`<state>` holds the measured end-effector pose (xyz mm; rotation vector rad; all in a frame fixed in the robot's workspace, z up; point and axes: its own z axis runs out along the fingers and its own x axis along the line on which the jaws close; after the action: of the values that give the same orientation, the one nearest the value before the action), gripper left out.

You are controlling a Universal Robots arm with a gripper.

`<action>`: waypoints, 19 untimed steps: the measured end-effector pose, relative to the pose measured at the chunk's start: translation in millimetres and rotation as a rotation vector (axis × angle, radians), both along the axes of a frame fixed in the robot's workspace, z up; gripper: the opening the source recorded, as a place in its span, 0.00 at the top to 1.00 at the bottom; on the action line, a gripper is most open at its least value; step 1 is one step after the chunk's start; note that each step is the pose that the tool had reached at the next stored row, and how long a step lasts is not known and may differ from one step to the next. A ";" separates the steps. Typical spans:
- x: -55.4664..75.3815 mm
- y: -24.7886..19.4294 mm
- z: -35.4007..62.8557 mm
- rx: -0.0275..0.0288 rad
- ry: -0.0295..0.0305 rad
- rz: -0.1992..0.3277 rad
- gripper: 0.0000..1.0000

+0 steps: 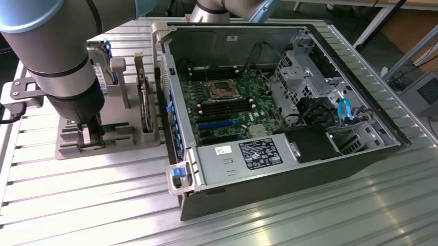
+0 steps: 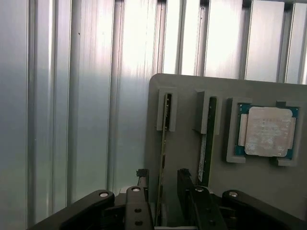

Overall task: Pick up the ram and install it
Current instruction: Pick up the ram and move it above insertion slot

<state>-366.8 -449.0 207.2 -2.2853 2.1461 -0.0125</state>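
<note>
1. In the grey holder (image 2: 187,91) on the table (image 2: 72,120), the ram (image 2: 165,139) is stood on edge.
2. It is straddled by the open pincer (image 2: 163,175); no contact seen.
3. Judged light, stiff, fragile: to be held by its flat faces.

**Slatted metal table under bright light**

The table (image 1: 89,205) has a top of long silver slats with grooves between them. Bright light falls on it and lays pale glare along the metal. In the wrist view the slats (image 2: 72,96) are streaked white. Past the table's far corner, at the exterior view's right, a brown floor (image 1: 414,31) is crossed by slanting grey legs (image 1: 378,23). A grey box (image 1: 425,92) stands at that edge.
</note>
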 end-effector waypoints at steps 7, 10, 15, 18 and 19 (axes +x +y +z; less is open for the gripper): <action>-0.1 0.0 -0.1 0.0001 -0.0001 0.000 0.83; -0.1 0.0 -0.1 0.0003 0.0000 0.000 0.87; -0.1 0.0 -0.1 0.0004 -0.0001 0.000 0.87; -0.2 -0.1 -0.1 0.0004 -0.0001 0.000 0.87; -0.2 -0.1 -0.2 0.0004 -0.0002 0.000 0.87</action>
<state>-367.0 -449.1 207.1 -2.2851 2.1458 -0.0123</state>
